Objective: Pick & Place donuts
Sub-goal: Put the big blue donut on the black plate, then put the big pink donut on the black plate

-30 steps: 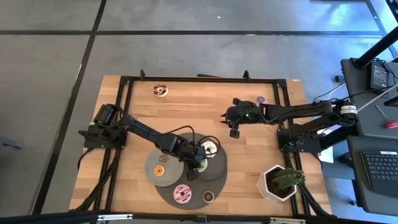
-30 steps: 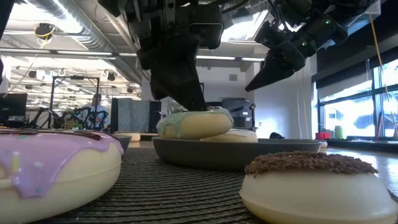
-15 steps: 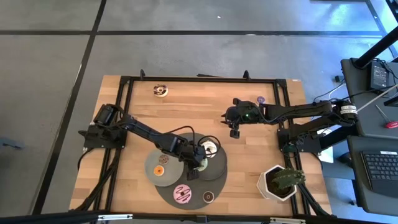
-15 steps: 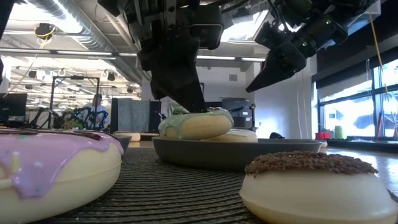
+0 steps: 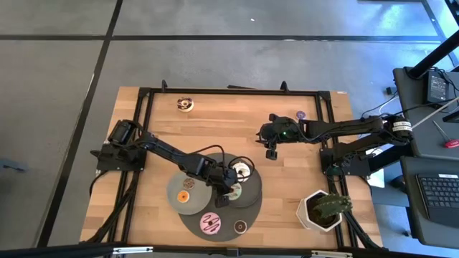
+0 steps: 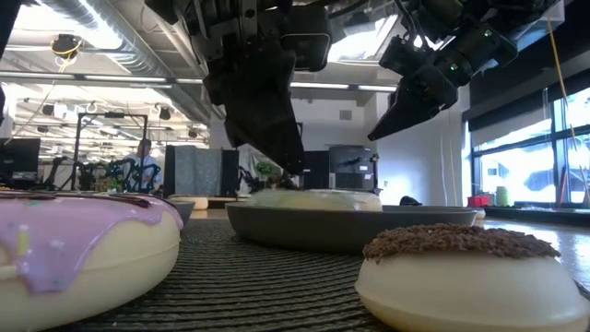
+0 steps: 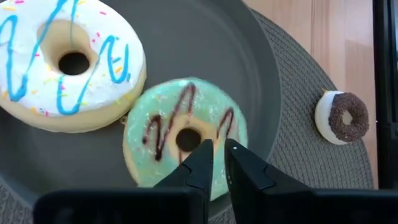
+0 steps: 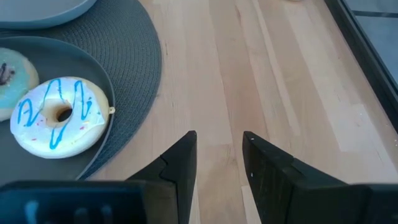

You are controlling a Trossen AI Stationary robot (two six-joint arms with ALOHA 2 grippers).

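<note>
A green-iced donut with chocolate drizzle [image 7: 186,137] lies flat in a grey plate [image 7: 205,50] beside a white donut with blue lines [image 7: 68,62]. The same plate [image 5: 247,188] stands just below centre in the high view. My left gripper [image 7: 216,151] stands just over the green donut's rim, pointing down, its fingertips a narrow gap apart. In the low view its fingers [image 6: 293,166] end right above the donut [image 6: 313,197]. My right gripper [image 5: 271,152] hangs open and empty above the bare wood, farther back and to the right. It also shows in the low view [image 6: 387,124]. My left gripper comes at the green donut from above, its fingertips [image 7: 204,155] over the ring beside the hole [image 7: 186,140]. I cannot tell whether they touch it. The donut lies flat on the plate, not lifted.
A pink donut [image 5: 209,223] and a chocolate-sprinkled donut [image 5: 241,227] sit on the woven placemat. Orange [image 5: 183,196] and brown [image 5: 188,183] donuts sit on the left plate. A chocolate-and-white donut [image 5: 185,104] and a purple one [image 5: 300,115] lie at the far edge. A potted plant [image 5: 320,209] stands near right.
The green donut was tilted up under my left gripper's fingers, resting on the white donut. It has come down and now lies flat in the plate. My left gripper has stayed over the same spot.
</note>
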